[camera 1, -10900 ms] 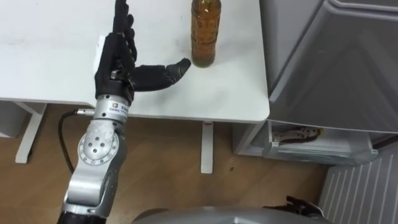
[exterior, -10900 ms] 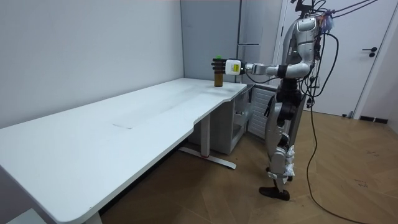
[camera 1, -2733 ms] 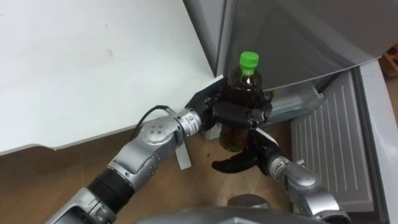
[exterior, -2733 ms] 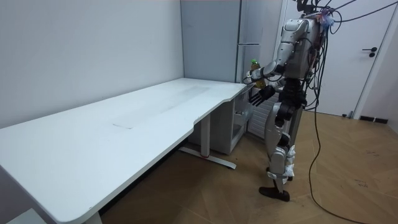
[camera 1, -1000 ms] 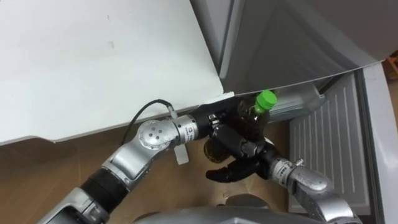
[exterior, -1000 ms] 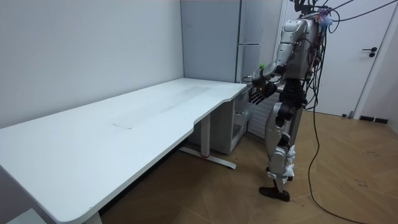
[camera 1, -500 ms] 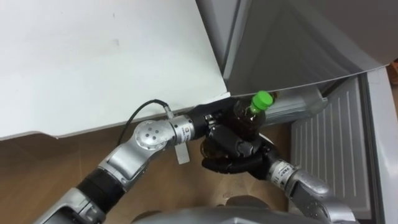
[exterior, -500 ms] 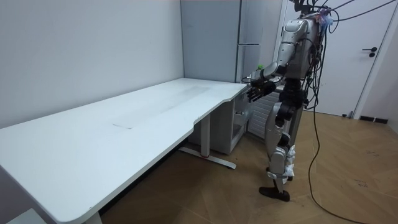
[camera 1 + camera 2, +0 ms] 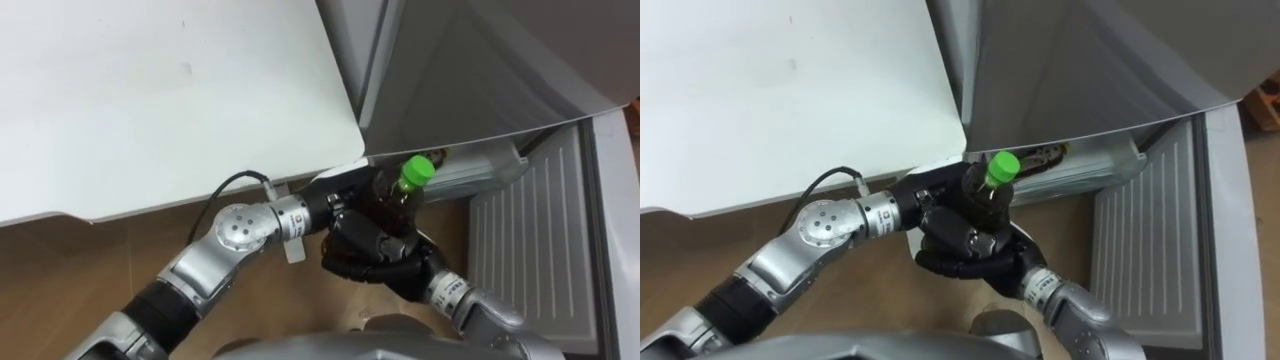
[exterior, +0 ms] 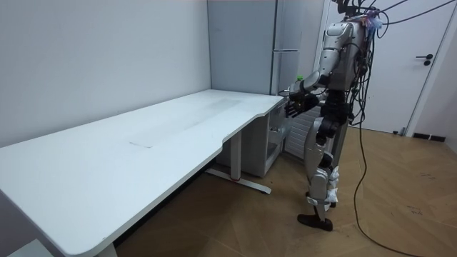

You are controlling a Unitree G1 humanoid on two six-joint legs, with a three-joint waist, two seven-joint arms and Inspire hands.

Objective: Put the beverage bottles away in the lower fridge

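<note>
A brown drink bottle (image 9: 388, 203) with a green cap (image 9: 417, 170) is tilted, cap toward the fridge, just off the white table's corner (image 9: 340, 130). My left hand (image 9: 340, 192) is shut on its body from the table side. My right hand (image 9: 368, 252) comes up from below and lies against the bottle's lower part, fingers laid over it. In the right eye view the bottle (image 9: 990, 195) shows between the left hand (image 9: 932, 192) and the right hand (image 9: 962, 245). In the room view I stand at the table's far end, both hands (image 10: 294, 101) raised before the fridge (image 10: 285, 43).
The grey upper fridge door (image 9: 480, 70) fills the top right. Below it the lower fridge stands open, with a shelf (image 9: 470, 170) and a ribbed white door (image 9: 525, 250) at the right. Wooden floor (image 9: 60, 270) lies under the table.
My right hand has risen from under the bottle and come to lie open against its lower part. The bottle's cap has moved a little back from the fridge.
</note>
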